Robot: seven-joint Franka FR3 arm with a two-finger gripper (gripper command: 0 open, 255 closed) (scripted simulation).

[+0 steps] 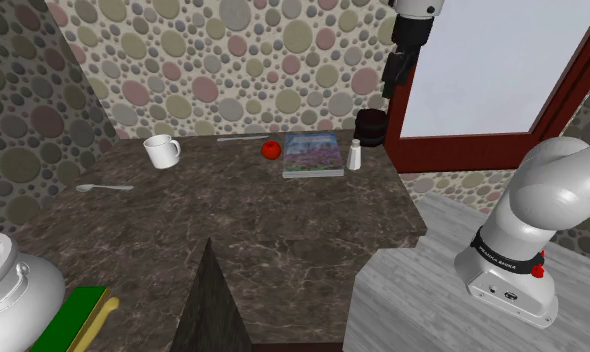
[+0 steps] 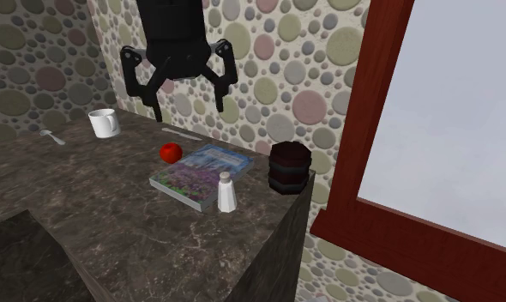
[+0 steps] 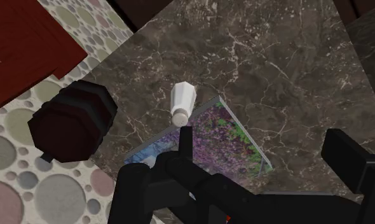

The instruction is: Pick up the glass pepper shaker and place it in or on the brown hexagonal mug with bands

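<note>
The gripper (image 2: 189, 106) hangs high over the far right part of the counter (image 1: 233, 235). Its two black fingers are spread wide with nothing between them. In the shoulder view it (image 1: 391, 88) shows against the pebble-patterned wall, well above the things below it. In the wrist view its (image 3: 262, 145) fingers frame the book and the dark stone beneath.

The shaker (image 2: 227, 192) is white and stands upright on the counter. Its long axis is vertical, with the narrower cap end up and the broader base down. In the shoulder view the shaker (image 1: 354, 155) is just beside the book's right edge; whether the two touch I cannot tell. From the wrist camera the shaker (image 3: 183, 103) has its cap turned toward the gripper, clear of both fingers.

The mug (image 2: 289, 166) is near the shaker but apart from it, farther back at the counter's right corner. It is a dark, faceted mug with reddish bands, upright with its mouth up (image 1: 371, 128) (image 3: 72, 121).

The book (image 1: 313, 154) lies flat with its colourful cover up (image 2: 200, 174) (image 3: 227, 137). To its left in the shoulder view is a red ball (image 1: 271, 150) (image 2: 171, 153). Farther left are a white cup (image 1: 162, 151) (image 2: 103, 123) and a spoon (image 1: 103, 187) (image 2: 52, 135).

A red-brown window frame (image 2: 371, 184) stands to the counter's right.
</note>
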